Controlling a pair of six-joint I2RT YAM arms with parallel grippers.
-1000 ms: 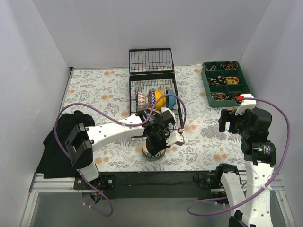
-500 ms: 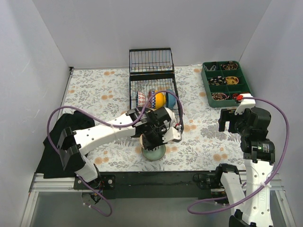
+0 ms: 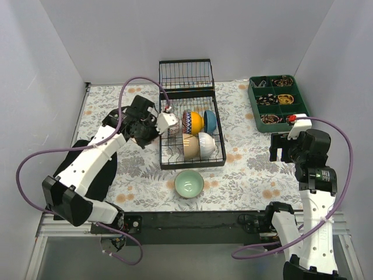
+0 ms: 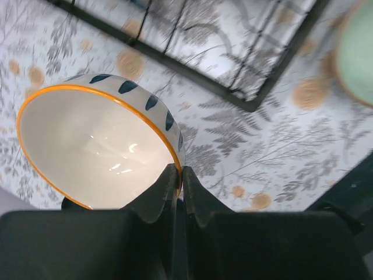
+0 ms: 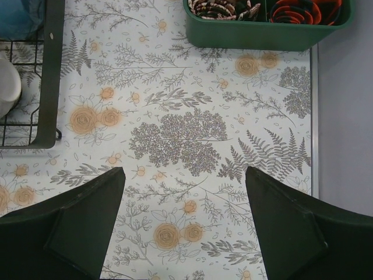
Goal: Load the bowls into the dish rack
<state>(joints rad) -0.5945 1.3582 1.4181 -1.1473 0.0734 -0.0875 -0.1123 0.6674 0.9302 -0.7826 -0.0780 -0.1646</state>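
Observation:
My left gripper (image 3: 164, 121) (image 4: 179, 171) is shut on the rim of a striped bowl (image 3: 171, 122) (image 4: 99, 140), white inside with an orange rim and blue marks, held at the left edge of the black wire dish rack (image 3: 165, 165) (image 4: 192, 64). In the rack stand a red-patterned bowl (image 3: 187, 121), a yellow-orange bowl (image 3: 197, 122), a blue bowl (image 3: 210, 121), a cream bowl (image 3: 190, 145) and a white bowl (image 3: 206, 144) (image 5: 7, 84). A pale green bowl (image 3: 189, 184) (image 4: 356, 55) sits on the table in front of the rack. My right gripper (image 3: 285, 149) (image 5: 185, 178) is open and empty above bare tablecloth.
A green compartment tray (image 3: 278, 100) (image 5: 256, 34) with small items stands at the back right. A black cloth (image 3: 70, 181) lies at the left edge. The rack's hinged grid end (image 3: 186, 74) stands up at the back. White walls enclose three sides.
My left arm has swung from the pale green bowl near the front to the rack's left side and now grips the striped bowl's rim. The right arm has not moved.

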